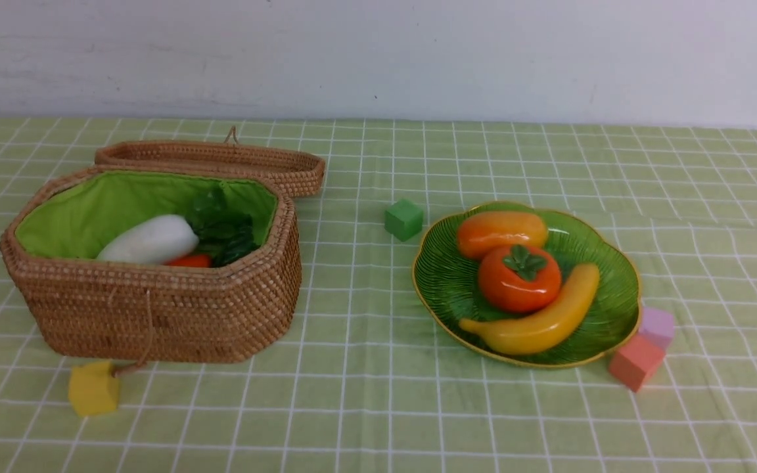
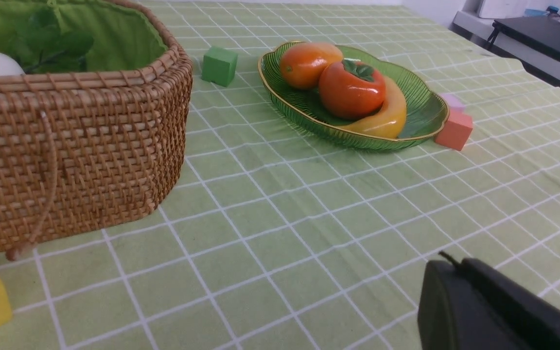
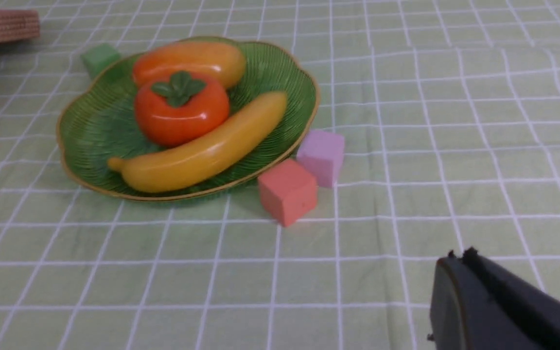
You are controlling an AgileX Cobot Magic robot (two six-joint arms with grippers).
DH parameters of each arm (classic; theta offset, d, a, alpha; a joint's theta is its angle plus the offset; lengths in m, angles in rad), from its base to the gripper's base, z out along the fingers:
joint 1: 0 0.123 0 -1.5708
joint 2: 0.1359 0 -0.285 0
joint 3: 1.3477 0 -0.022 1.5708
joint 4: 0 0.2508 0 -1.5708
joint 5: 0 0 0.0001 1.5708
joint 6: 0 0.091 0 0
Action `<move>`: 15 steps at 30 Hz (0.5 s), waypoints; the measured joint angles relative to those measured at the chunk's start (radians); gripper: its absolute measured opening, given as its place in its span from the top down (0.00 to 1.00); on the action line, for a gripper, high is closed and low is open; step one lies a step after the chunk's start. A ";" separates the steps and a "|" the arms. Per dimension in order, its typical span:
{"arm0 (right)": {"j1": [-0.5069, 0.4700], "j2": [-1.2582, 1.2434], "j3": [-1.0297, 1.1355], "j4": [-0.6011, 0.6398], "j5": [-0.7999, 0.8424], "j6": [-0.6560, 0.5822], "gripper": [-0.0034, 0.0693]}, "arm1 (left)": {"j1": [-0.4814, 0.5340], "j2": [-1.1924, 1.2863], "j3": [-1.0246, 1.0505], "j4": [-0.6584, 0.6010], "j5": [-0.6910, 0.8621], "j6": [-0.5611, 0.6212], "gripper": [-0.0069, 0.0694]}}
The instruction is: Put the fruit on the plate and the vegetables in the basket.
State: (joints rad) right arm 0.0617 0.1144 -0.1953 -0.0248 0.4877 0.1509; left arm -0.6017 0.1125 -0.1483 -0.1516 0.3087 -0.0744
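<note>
The green plate (image 1: 615, 309) holds the mango (image 1: 502, 231), the persimmon (image 1: 519, 278) and the banana (image 1: 536, 322); they also show in the right wrist view, the plate (image 3: 85, 136) with the banana (image 3: 202, 150). The open wicker basket (image 1: 155, 309) holds the white radish (image 1: 150, 240), a bit of the carrot (image 1: 189, 261) and green leaves; the eggplant is hidden. My left gripper (image 2: 450, 265) is shut and empty, well above the cloth in front of the basket. My right gripper (image 3: 457, 256) is shut and empty, near the plate's front right. Neither arm shows in the front view.
The basket lid (image 1: 214, 161) lies behind the basket. Foam cubes: green (image 1: 404, 219) between basket and plate, yellow (image 1: 93, 389) at the basket's front, pink-red (image 1: 636, 362) and lilac (image 1: 657, 326) against the plate's right rim. A white desk with a dark flat thing on it stands beyond the table.
</note>
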 joint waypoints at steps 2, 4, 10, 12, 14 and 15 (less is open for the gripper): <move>-0.003 -0.094 0.149 -0.019 -0.072 -0.003 0.98 | 0.000 0.000 0.000 0.000 0.000 0.000 0.93; -0.008 -0.119 0.205 -0.023 -0.068 -0.005 0.98 | 0.000 0.000 0.000 0.000 0.000 0.000 0.93; -0.012 -0.125 0.207 -0.024 -0.081 -0.007 0.98 | 0.000 0.000 0.001 0.001 0.002 0.000 0.92; -0.012 -0.125 0.207 -0.024 -0.081 -0.007 0.98 | 0.000 0.000 0.001 0.001 0.002 0.000 0.92; -0.012 -0.125 0.207 -0.024 -0.081 -0.007 0.98 | 0.000 0.000 0.001 0.001 0.003 0.000 0.92; -0.012 -0.125 0.208 -0.024 -0.081 -0.007 0.98 | 0.000 0.000 0.001 0.001 0.003 0.000 0.92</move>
State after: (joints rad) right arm 0.0501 -0.0104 0.0130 -0.0489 0.4070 0.1441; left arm -0.6019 0.1125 -0.1476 -0.1507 0.3116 -0.0744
